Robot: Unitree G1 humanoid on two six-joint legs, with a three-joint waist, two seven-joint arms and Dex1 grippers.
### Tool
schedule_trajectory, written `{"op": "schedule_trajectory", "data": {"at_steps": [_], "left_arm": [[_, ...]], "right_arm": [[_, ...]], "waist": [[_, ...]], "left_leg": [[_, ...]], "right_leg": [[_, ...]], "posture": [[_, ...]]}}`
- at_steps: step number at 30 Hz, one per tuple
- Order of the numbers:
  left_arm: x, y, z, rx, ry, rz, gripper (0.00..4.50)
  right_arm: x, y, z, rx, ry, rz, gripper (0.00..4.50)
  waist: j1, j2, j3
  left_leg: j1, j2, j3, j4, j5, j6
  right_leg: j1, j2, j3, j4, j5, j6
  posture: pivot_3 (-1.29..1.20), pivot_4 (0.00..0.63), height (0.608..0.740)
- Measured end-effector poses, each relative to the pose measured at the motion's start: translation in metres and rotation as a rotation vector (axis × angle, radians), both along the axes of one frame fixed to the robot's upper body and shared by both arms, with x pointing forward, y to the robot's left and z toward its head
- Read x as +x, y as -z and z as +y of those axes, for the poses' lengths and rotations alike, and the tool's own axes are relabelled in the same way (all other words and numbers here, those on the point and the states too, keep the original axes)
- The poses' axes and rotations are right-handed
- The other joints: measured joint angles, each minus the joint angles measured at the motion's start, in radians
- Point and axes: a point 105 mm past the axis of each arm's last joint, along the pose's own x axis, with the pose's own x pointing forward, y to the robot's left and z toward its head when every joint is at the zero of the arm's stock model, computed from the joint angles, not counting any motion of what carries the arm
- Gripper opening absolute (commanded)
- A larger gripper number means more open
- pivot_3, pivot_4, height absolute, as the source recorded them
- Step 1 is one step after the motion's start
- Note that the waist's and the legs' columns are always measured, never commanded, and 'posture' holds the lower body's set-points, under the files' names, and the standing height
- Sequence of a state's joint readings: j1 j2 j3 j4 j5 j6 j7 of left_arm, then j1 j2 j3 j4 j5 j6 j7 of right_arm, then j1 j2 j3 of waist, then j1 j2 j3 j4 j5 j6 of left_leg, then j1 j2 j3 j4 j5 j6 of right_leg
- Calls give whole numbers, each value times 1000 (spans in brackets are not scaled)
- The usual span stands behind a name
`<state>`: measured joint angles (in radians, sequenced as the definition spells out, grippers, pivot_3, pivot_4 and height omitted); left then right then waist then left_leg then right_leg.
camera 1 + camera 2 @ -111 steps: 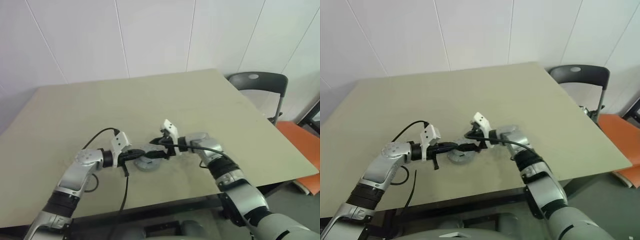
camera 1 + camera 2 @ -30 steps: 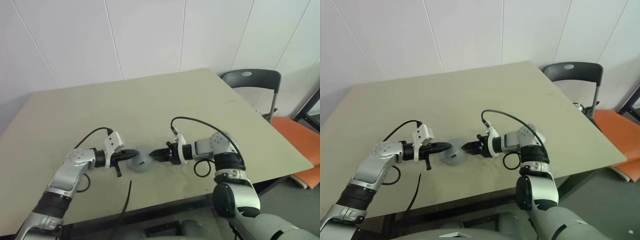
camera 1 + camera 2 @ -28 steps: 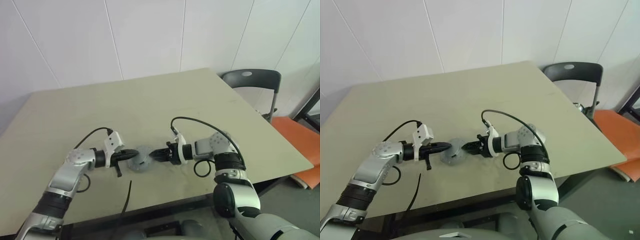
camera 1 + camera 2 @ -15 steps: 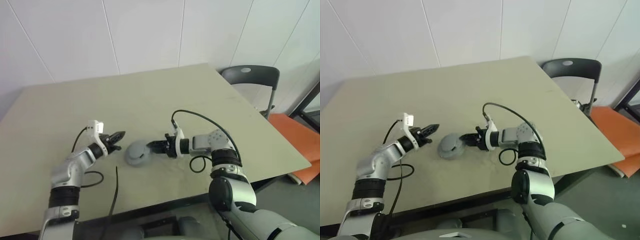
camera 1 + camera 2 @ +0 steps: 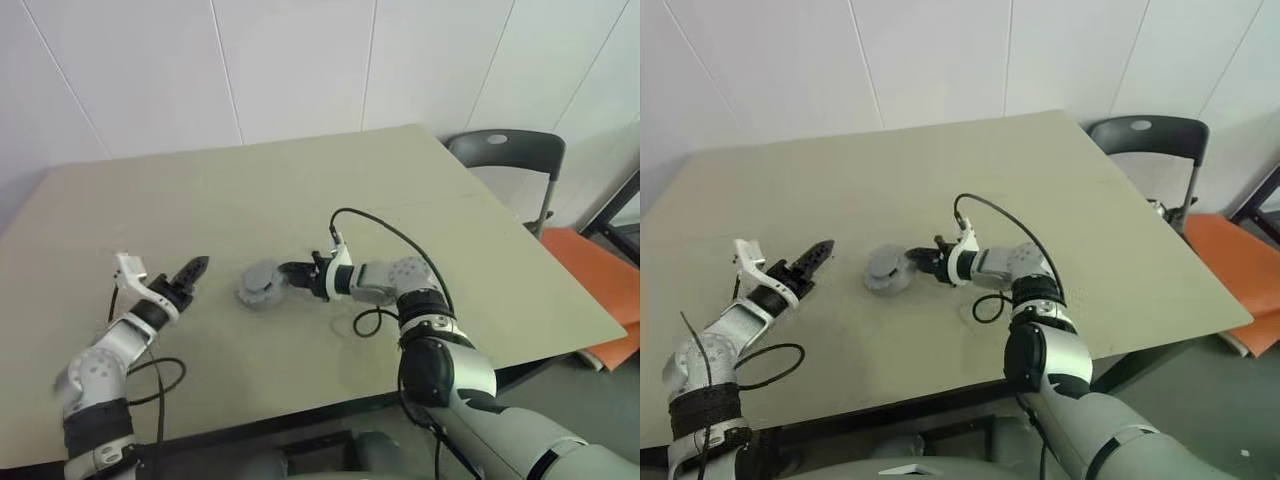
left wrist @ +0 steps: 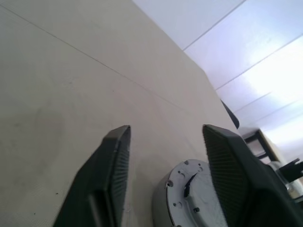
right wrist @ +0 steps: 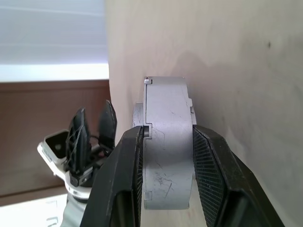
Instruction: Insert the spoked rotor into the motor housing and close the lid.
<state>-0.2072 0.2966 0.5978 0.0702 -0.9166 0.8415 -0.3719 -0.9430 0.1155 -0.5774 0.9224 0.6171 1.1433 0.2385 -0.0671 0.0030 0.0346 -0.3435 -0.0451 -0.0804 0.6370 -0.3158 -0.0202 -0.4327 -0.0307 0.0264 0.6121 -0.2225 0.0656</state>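
The motor housing (image 5: 260, 286), a short round silvery can, is near the middle of the table. Its edge is clamped between the two fingers (image 7: 127, 179) of my right gripper (image 5: 291, 274), which reaches it from the right. In the right wrist view the housing (image 7: 168, 142) is seen edge-on and looks closed. A pale flat lid (image 6: 194, 194) with small screw holes covers the face turned toward my left gripper (image 6: 166, 128). That gripper (image 5: 190, 270) hovers open, a hand's width left of the housing, touching nothing. The spoked rotor is hidden.
The beige table (image 5: 300, 190) stretches wide behind and beside the housing. A black cable (image 5: 375, 225) loops over the table from my right wrist. A dark chair (image 5: 505, 155) and an orange seat (image 5: 600, 270) stand past the table's right edge.
My left gripper has drawn back from the housing to the left, rolled and opened. My right gripper has taken hold and carried the housing slightly left and forward.
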Motion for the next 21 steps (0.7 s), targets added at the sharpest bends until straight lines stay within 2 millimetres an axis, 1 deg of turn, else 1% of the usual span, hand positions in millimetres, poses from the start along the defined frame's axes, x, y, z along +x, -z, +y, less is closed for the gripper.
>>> {"op": "schedule_trajectory", "data": {"at_steps": [3,4,7,9,12,14,16,18,21], "left_arm": [[0,1,-5,-73,-8,12,4267],[0,2,-7,-99,-6,24,4461],[-2,4,-10,-163,-5,60,4461],[-4,7,-17,-195,21,96,4461],[-7,14,-32,-229,93,165,4461],[-8,17,-35,-253,104,192,4461],[-8,18,-37,-285,111,205,4461],[-6,14,-38,-332,113,191,4461],[-1,-5,-38,-407,127,117,4461]], "right_arm": [[6,1,3,12,38,-1,1228],[7,1,4,16,46,-3,1228],[8,-3,4,46,57,-13,1228],[11,-7,4,82,73,-20,1228],[16,-21,2,195,114,-36,1228],[18,-30,1,241,122,-58,1228],[19,-36,0,261,120,-77,1228],[19,-39,0,278,117,-82,1228],[19,-44,0,295,115,-94,1228]], "waist": [[0,0,0],[0,0,0],[-2,0,0],[-2,-1,0],[-2,-1,0],[-2,-1,0],[-3,-1,0],[-2,-1,0],[-1,-1,0]], "left_leg": [[0,0,0,0,0,-1],[0,0,0,0,0,-1],[-1,0,0,0,1,-1],[-2,0,0,0,1,-1],[-4,0,0,2,1,-1],[-6,0,0,4,1,-1],[-12,0,-1,8,1,-2],[-13,0,-1,9,2,-3],[-12,0,-1,10,3,-5]], "right_leg": [[0,0,0,0,0,0],[0,0,0,0,0,0],[-1,0,0,1,0,0],[-2,0,0,1,0,0],[-3,0,0,1,0,0],[-5,0,0,2,0,0],[-10,0,0,5,1,-1],[-11,0,0,6,2,-2],[-10,0,-1,7,2,-3]], "posture": [[0,0,740],[0,0,740],[0,0,740],[0,0,740],[0,0,740],[0,0,740],[0,0,740],[0,0,740],[0,0,740]]}}
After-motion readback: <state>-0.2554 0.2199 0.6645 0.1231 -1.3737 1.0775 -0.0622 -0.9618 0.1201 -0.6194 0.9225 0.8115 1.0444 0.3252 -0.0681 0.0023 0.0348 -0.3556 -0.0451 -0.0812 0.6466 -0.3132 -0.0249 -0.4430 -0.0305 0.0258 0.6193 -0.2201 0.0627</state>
